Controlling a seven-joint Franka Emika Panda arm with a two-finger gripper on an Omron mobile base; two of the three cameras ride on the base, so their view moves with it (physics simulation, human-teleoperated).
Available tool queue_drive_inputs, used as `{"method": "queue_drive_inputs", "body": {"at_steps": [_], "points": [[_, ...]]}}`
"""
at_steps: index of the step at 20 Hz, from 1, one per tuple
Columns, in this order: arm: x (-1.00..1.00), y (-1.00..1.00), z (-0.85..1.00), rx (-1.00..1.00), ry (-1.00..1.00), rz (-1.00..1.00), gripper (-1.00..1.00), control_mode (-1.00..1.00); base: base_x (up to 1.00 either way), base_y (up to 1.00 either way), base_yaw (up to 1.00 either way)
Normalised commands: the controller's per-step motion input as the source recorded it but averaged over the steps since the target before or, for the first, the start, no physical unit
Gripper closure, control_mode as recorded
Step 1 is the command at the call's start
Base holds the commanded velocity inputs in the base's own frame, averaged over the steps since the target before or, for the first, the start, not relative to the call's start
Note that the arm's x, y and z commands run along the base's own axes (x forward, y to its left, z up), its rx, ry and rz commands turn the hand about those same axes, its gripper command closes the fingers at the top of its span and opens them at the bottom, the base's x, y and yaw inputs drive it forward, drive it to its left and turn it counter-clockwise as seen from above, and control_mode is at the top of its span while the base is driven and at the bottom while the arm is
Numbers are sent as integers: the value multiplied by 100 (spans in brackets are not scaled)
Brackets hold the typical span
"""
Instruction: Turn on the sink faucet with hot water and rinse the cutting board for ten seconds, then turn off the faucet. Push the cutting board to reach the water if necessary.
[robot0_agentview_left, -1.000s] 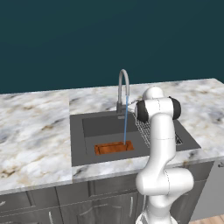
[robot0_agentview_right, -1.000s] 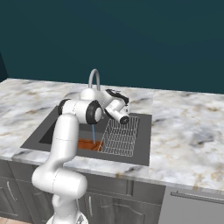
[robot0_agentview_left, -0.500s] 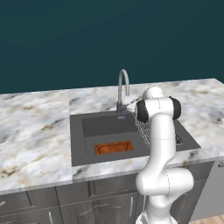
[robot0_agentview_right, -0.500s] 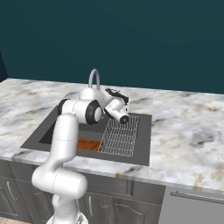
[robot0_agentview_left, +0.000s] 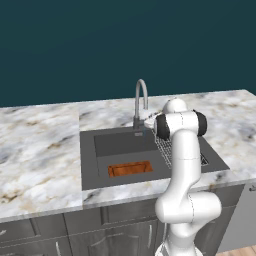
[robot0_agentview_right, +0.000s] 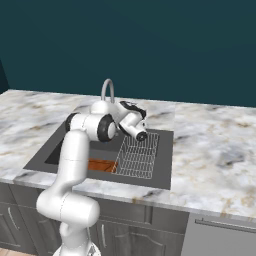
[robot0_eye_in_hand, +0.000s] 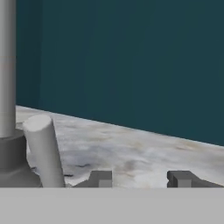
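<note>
The sink faucet (robot0_agentview_left: 141, 100) (robot0_agentview_right: 107, 87) stands at the back rim of the sink (robot0_agentview_left: 90, 150) (robot0_agentview_right: 165, 165), and no water runs from its spout. Near the basin's front wall the orange-brown cutting board (robot0_agentview_left: 130, 169) (robot0_agentview_right: 100, 165) lies flat on the floor. My gripper (robot0_agentview_right: 132, 107) (robot0_eye_in_hand: 140, 178) hovers just right of the faucet base, level with it and pointing at the back wall. Its fingertips (robot0_eye_in_hand: 101, 178) stand apart with nothing between them. In the hand view the faucet's stem (robot0_eye_in_hand: 8, 65) and its grey lever (robot0_eye_in_hand: 43, 148) are close on the left.
A wire dish rack (robot0_agentview_left: 202, 159) (robot0_agentview_right: 137, 157) fills the sink's right part under my arm. Marbled counter (robot0_agentview_left: 40, 150) (robot0_agentview_right: 215, 150) spreads on both sides. A dark teal wall (robot0_eye_in_hand: 131, 65) rises behind the faucet.
A second ago a thin blue stream fell from the spout onto the cutting board; it is gone now. The hand has barely shifted beside the faucet base.
</note>
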Motion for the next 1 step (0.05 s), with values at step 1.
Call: {"method": "queue_drive_inputs", "body": {"at_steps": [1], "points": [[9, 46, 12, 0, 4, 0, -100, -100, 0, 0, 0]]}}
